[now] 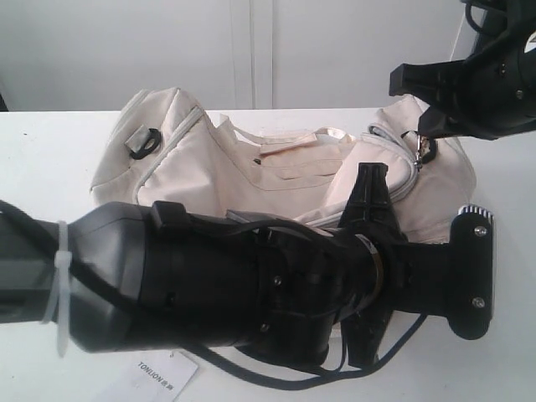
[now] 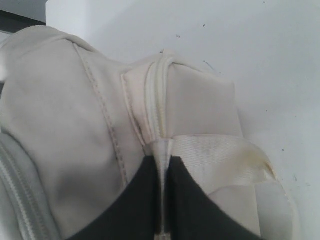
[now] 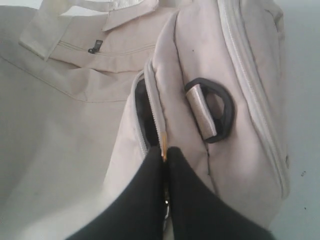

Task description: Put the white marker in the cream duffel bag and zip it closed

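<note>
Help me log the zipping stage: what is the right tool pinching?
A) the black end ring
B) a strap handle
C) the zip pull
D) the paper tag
C: the right tool is shut on the metal zip pull of the cream duffel bag, beside the black end ring, not on it.

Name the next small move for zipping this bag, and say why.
Probably the right end effector, shut on the zip pull, should draw it along the track across the gap, where dark lining shows the bag is not yet closed. The left end effector pinches the bag's end fabric, which should brace it against that pull.
</note>
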You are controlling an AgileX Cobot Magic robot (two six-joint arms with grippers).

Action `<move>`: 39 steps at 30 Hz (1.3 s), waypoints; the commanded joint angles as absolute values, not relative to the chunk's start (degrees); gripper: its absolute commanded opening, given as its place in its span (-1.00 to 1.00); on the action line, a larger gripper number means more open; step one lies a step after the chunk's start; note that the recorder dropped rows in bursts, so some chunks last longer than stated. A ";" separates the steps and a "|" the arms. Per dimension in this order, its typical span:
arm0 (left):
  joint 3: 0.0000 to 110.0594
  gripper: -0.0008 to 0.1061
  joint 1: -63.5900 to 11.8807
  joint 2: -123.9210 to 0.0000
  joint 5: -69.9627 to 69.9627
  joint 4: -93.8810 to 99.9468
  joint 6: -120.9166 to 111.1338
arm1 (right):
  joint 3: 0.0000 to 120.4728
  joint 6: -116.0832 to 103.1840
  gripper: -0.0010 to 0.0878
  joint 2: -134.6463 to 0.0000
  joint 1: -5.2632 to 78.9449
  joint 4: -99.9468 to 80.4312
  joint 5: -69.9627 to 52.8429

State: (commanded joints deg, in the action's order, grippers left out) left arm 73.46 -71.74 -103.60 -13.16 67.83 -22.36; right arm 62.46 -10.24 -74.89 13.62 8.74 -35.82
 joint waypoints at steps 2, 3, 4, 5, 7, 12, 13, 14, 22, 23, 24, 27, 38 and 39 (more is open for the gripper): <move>73.46 -0.99 -71.74 -103.60 -13.16 67.83 -22.36 | 62.46 -10.24 -0.98 -74.89 13.62 8.74 -34.45; 73.46 -0.99 -71.74 -103.60 -13.16 67.83 -22.36 | 62.46 -10.24 -0.98 -74.89 13.62 8.74 -34.06; 73.46 -0.99 -71.74 -103.60 -13.16 67.83 -22.36 | 62.46 -10.24 -0.98 -74.89 13.62 8.74 -33.62; 73.46 -0.99 -71.74 -103.60 -13.16 67.83 -22.36 | 62.46 -10.24 -0.98 -74.89 13.62 8.74 -33.33; 73.46 -0.99 -71.74 -103.60 -13.05 67.83 -22.36 | 62.46 -10.24 -0.98 -74.89 13.62 8.74 -32.85; 73.46 -0.99 -71.74 -103.60 -12.90 67.60 -22.36 | 62.46 -10.24 -0.98 -74.89 13.62 8.74 -30.13; 73.46 -0.99 -71.74 -103.60 -12.78 67.60 -22.36 | 62.46 -10.24 -0.98 -74.89 13.62 8.74 -29.60; 73.46 -0.99 -71.74 -103.60 -12.66 67.60 -22.36 | 62.46 -10.24 -0.98 -74.89 13.62 8.74 -28.96; 73.46 -0.99 -71.74 -103.60 -10.00 67.60 -22.36 | 62.46 -10.12 -0.98 -74.89 13.62 8.74 -24.94; 73.46 -0.99 -71.74 -103.60 -9.87 67.60 -22.36 | 62.46 -10.12 -0.98 -74.89 13.62 8.74 -24.51; 73.46 -0.99 -71.74 -103.60 -9.87 67.60 -22.36 | 62.46 -10.12 -0.98 -74.89 13.62 8.74 -23.92; 73.46 -0.99 -71.74 -103.60 -9.71 67.60 -22.36 | 62.46 -10.12 -0.98 -75.10 13.62 8.74 -22.76; 73.46 -0.99 -71.74 -103.60 -9.71 67.60 -22.36 | 62.46 -10.12 -0.98 -78.81 13.62 8.35 -17.78; 73.46 -0.99 -71.74 -103.60 -9.71 67.60 -22.36 | 62.46 -10.12 -0.98 -79.25 13.62 8.35 -17.15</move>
State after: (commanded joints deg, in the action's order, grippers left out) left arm 73.46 -71.74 -103.60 -9.71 67.60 -22.36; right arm 62.46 -10.12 -79.25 13.62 8.35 -17.15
